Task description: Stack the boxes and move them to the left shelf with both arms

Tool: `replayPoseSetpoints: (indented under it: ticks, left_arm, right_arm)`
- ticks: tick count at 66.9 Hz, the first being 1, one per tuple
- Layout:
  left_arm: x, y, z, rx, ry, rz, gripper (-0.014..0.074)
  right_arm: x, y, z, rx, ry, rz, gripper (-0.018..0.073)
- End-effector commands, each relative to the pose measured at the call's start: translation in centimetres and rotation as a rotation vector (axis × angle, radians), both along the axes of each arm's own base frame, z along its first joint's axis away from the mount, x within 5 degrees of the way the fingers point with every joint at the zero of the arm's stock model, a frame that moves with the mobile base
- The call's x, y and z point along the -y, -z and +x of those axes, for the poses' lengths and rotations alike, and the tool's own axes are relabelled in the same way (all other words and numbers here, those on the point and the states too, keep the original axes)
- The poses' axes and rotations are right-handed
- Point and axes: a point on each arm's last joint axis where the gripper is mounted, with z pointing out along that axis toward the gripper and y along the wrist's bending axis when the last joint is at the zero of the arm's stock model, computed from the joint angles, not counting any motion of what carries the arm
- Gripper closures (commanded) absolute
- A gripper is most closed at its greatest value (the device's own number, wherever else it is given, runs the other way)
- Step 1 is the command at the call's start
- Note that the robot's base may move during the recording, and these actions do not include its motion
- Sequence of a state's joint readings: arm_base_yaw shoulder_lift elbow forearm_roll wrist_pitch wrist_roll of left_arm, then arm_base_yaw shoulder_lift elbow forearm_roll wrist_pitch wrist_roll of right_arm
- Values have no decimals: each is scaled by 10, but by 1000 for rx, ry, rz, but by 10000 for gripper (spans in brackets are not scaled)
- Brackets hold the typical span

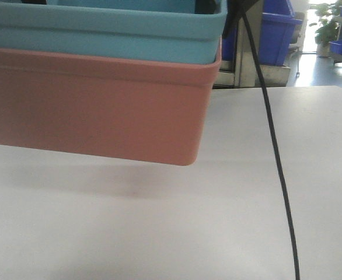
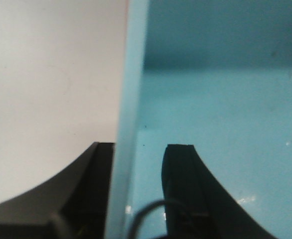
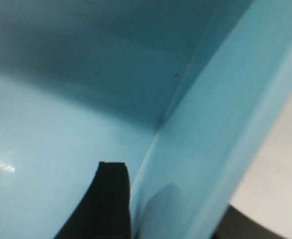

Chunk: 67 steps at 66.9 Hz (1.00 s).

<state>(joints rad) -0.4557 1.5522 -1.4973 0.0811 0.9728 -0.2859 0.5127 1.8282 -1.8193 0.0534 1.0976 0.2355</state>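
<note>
The sky-blue box (image 1: 101, 32) sits nested inside the salmon-pink box (image 1: 95, 105). The stack hangs above the white table (image 1: 159, 233), close to the front camera, with its shadow below. My left gripper (image 2: 141, 145) is shut over the blue box's side wall (image 2: 131, 99), with one finger (image 2: 93, 169) outside and one finger (image 2: 181, 169) inside. My right gripper (image 3: 171, 186) is shut over the opposite wall (image 3: 211, 124), its inner finger (image 3: 111, 199) against the wall's inside. The left shelf is out of view.
A black cable (image 1: 276, 151) trails down across the right of the front view. Beyond the table's far edge stand dark blue crates (image 1: 276, 35) on a steel frame (image 1: 247, 64). More crates and a plant (image 1: 328, 26) are at the far right.
</note>
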Motion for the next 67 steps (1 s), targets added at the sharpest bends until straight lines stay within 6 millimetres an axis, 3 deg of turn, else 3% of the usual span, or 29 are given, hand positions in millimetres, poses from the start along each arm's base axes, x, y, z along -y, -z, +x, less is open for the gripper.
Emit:
replayPoseSetpoints:
  ticks: [1, 67]
  left_arm:
    - [18, -41, -22, 123, 122, -185, 599]
    - [18, -41, -22, 122, 122, -187, 599]
  right_arm:
    - [-5, -47, -4, 231, -32, 158, 505]
    - [-5, -47, -4, 231, -32, 158, 505]
